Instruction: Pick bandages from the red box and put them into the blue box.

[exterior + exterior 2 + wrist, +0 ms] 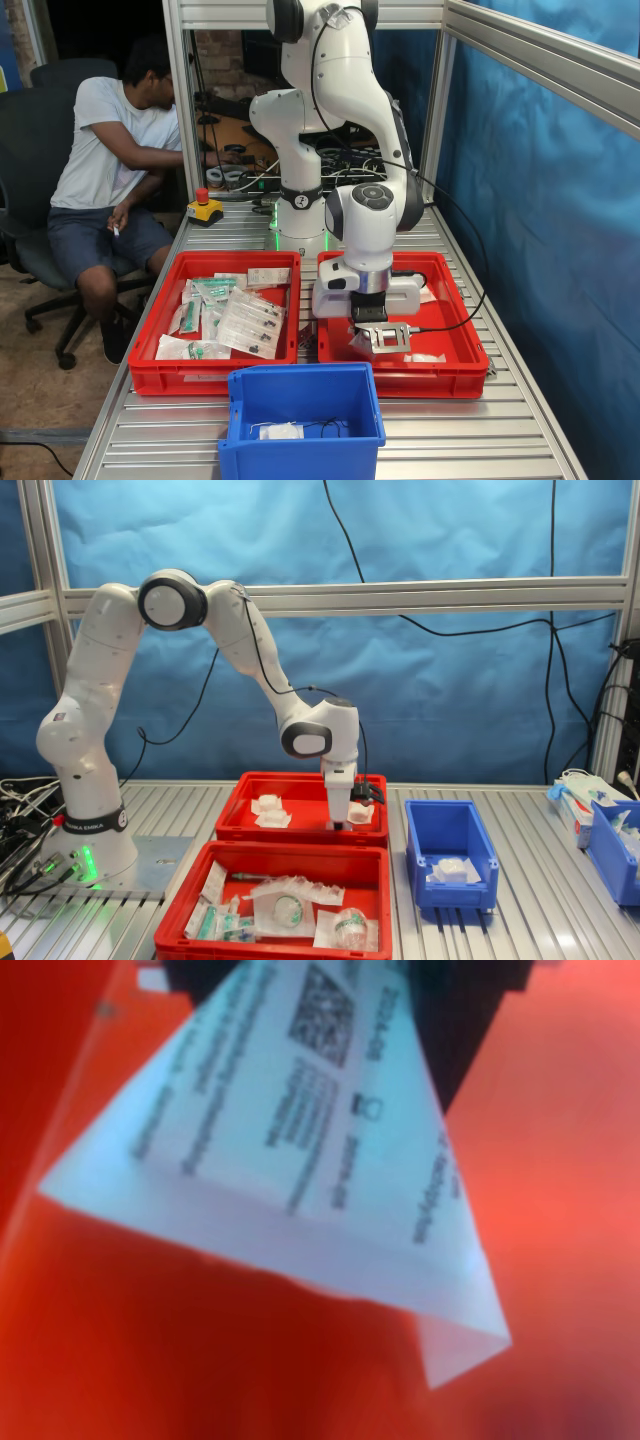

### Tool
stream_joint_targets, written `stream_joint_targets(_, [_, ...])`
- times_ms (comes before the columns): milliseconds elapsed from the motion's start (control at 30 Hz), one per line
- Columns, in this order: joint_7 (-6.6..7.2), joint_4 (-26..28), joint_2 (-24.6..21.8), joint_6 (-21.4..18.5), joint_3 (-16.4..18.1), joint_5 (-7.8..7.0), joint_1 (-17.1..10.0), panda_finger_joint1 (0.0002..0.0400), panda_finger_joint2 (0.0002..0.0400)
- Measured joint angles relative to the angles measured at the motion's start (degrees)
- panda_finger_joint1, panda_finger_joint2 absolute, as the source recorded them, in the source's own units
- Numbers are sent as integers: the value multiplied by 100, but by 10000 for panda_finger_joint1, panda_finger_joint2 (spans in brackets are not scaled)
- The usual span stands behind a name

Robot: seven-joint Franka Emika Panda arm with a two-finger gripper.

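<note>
My gripper [378,340] reaches down into the red box [462,345], shut on a white bandage [300,1150] with black print. The packet hangs from the dark fingers [470,1030] just over the red floor. In the second exterior view the gripper [338,825] is near the red box's [300,783] blue-box end. More bandages [268,808] lie in the red box, and one [425,357] lies close to the gripper. The blue box [300,410] stands in front of the trays with a bandage [282,431] inside; in the second exterior view the blue box [450,852] is to the right.
A second red tray [170,330] beside the red box holds long clear packets [250,322]. A person [110,170] sits at the first exterior view's left, by a red stop button [203,197]. Another blue bin [615,845] and a carton [580,800] stand at the second exterior view's right.
</note>
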Motion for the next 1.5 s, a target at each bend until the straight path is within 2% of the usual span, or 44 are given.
stream_joint_targets(200, [0, -2, -473, -437, -24, 0, 0, 77, 77])
stream_joint_targets(433, [0, 113, -1043, -661, -68, 0, 1, 77, 77])
stream_joint_targets(500, [0, 279, -1295, -713, -128, 0, 2, 77, 77])
stream_joint_targets(633, [0, 537, -1491, -741, -253, 0, 17, 77, 77])
stream_joint_targets(733, [0, 1042, -1678, -760, -531, 0, 25, 77, 77])
stream_joint_targets(1200, [0, 2141, -1698, -773, -1293, 0, 21, 77, 77])
stream_joint_targets(1500, [0, 2732, -1187, -774, -1546, 0, 19, 77, 77])
